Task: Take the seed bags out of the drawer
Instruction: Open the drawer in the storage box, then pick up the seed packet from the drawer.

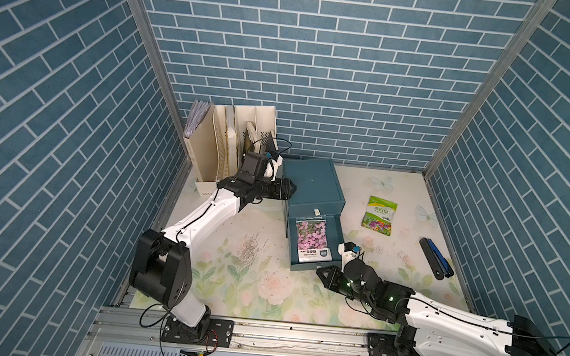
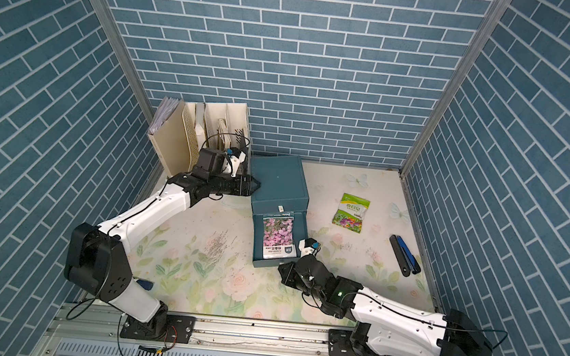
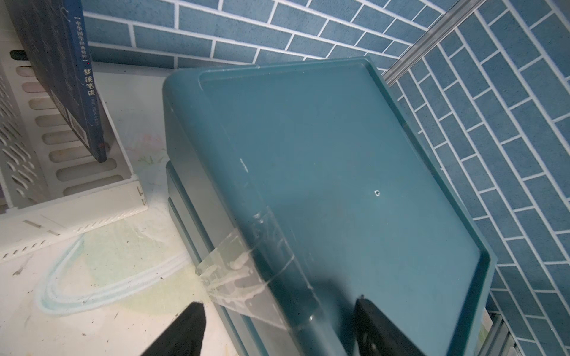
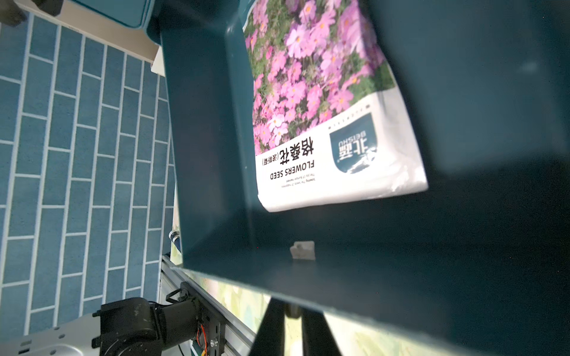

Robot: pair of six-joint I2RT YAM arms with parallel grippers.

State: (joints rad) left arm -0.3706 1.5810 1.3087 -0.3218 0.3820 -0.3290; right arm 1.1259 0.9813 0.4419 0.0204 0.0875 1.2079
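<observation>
The teal cabinet [image 1: 313, 185] [image 2: 279, 182] [image 3: 339, 154] stands at the back centre. Its lowest drawer [image 1: 307, 267] [image 2: 268, 263] [image 4: 209, 154] is pulled out toward me. Flat inside it lies a pink-purple seed bag [image 1: 312, 238] [image 2: 278, 235] [image 4: 320, 92]. On the table to the cabinet's right lies a green-white seed bag [image 1: 378, 214] [image 2: 350, 212]. My right gripper [image 1: 320, 273] [image 2: 282, 269] [image 4: 293, 326] is at the drawer's front, its fingers close together around the small pull tab [image 4: 293, 311]. My left gripper [image 1: 291, 188] [image 2: 256, 185] [image 3: 279, 303] is open at the cabinet's upper left edge.
A cream file rack [image 1: 230, 138] [image 2: 202, 131] with dark books [image 3: 61, 77] stands left of the cabinet, close behind my left arm. A black-and-blue tool [image 1: 434, 259] [image 2: 404, 256] lies near the right wall. Clear tape [image 3: 234, 271] sticks to the cabinet's side.
</observation>
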